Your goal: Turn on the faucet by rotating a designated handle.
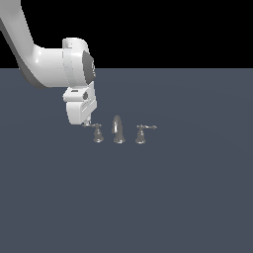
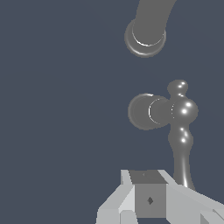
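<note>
Faucet [image 1: 118,130] stands on a dark grey-blue floor [image 1: 173,197]; hand [image 1: 87,122] grip unclear.

Both renders are evenly lit and fairly dim, with a flat slate-grey surface [image 1: 188,197] that shows no cast shadows. In the exterior view the background above is pure black. Small white highlights glint on the faucet [image 1: 118,130], and in the wrist view bright specular spots sit on the handle [image 2: 181,127]. Edges are slightly jagged and low in resolution; no blur or edge distortion shows.
</note>
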